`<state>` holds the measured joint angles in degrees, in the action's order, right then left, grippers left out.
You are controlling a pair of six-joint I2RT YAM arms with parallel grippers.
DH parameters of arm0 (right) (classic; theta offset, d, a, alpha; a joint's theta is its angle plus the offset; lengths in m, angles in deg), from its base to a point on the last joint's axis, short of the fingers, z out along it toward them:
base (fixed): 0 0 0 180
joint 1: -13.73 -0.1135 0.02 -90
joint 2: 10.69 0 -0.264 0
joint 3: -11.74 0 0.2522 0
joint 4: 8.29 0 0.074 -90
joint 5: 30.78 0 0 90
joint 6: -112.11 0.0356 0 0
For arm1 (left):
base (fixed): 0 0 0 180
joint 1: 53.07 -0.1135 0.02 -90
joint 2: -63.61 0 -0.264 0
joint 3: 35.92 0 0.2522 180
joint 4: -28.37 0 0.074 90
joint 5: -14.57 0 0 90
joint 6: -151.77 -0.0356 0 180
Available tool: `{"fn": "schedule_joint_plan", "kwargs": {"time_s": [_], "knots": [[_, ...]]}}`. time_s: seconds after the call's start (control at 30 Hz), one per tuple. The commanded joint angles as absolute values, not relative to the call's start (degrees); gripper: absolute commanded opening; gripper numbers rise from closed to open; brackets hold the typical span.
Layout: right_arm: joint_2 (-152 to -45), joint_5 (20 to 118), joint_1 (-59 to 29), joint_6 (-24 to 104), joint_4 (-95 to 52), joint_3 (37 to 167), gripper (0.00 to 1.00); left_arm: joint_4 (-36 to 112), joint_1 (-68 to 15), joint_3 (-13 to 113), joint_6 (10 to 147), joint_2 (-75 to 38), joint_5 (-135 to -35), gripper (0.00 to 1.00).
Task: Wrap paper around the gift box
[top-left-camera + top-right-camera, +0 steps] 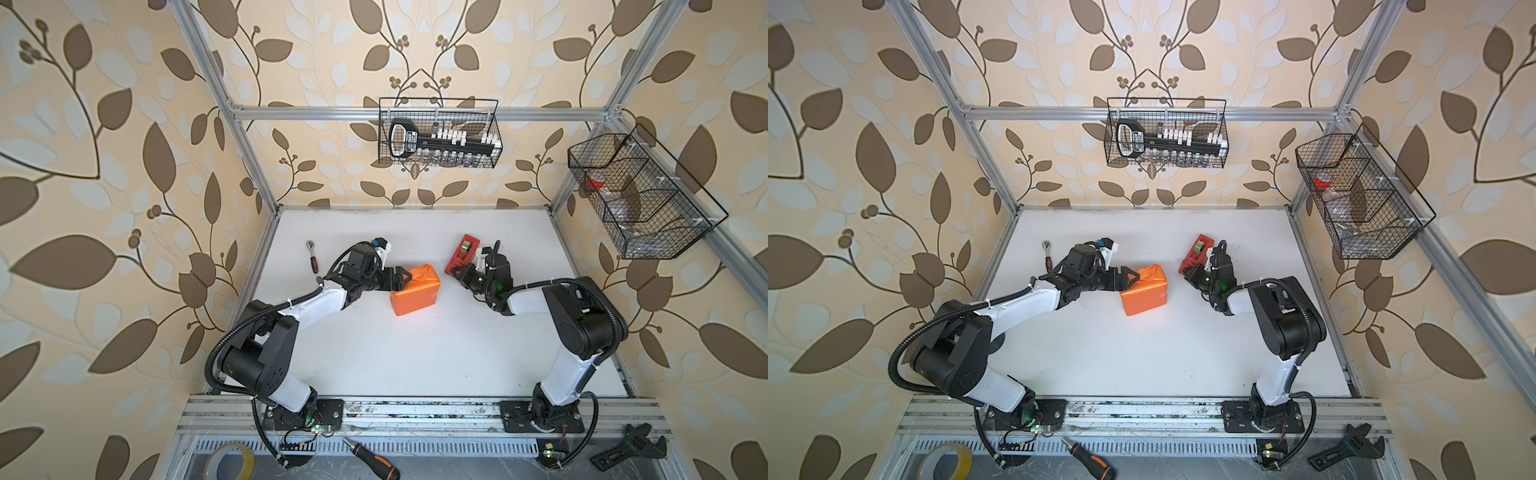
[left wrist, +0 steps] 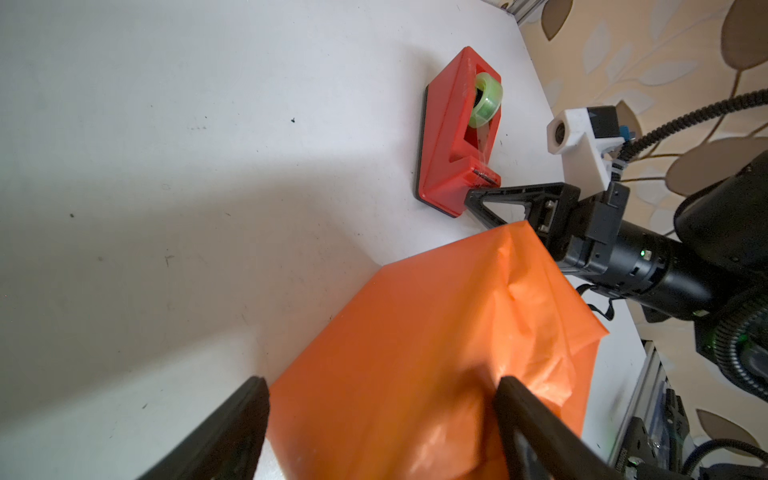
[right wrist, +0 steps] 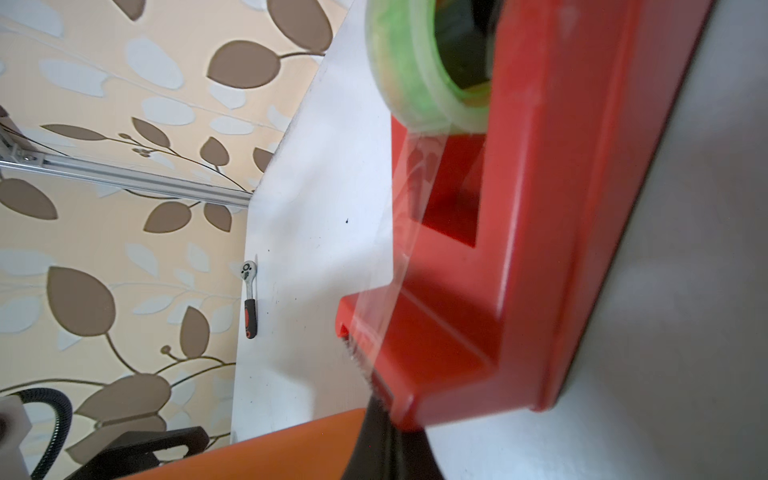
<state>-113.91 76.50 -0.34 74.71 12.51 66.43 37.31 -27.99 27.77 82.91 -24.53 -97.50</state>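
Observation:
The gift box is hidden inside the paper [image 1: 415, 291], which is bright orange, creased and folded round it into a parcel [image 1: 1144, 291] on the white table. My left gripper [image 1: 402, 277] is open, its fingers [image 2: 249, 415] astride the parcel's left end, with the orange paper [image 2: 436, 353] between them. My right gripper [image 1: 457, 272] is shut, its tips at the cutter end of the red tape dispenser [image 1: 462, 253]. In the right wrist view a clear strip runs from the green roll to the cutter of the dispenser [image 3: 540, 249]. Whether the right gripper [image 3: 382, 419] pinches any tape does not show.
A ratchet [image 1: 312, 257] lies at the table's left edge. A wire basket [image 1: 440, 133] hangs on the back rail, and a second basket [image 1: 640, 195] on the right rail. Below the front rail lie a tape roll [image 1: 230, 461], a screwdriver [image 1: 372, 457] and a wrench [image 1: 631, 451].

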Motion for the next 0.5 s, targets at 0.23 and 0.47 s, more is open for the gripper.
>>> {"fn": "schedule_joint_plan", "kwargs": {"time_s": [0.23, 0.47], "knots": [[-113.6, 71.8, 0.1, 65.4, -6.7, 68.9, 0.0, 43.4, -28.1, 25.5, 81.0, -25.3, -95.1, 0.86], [-101.8, 79.1, 1.2, 62.7, -9.0, 65.5, 0.0, 43.6, -28.1, 25.6, 80.8, -25.5, -95.4, 0.86]]}}
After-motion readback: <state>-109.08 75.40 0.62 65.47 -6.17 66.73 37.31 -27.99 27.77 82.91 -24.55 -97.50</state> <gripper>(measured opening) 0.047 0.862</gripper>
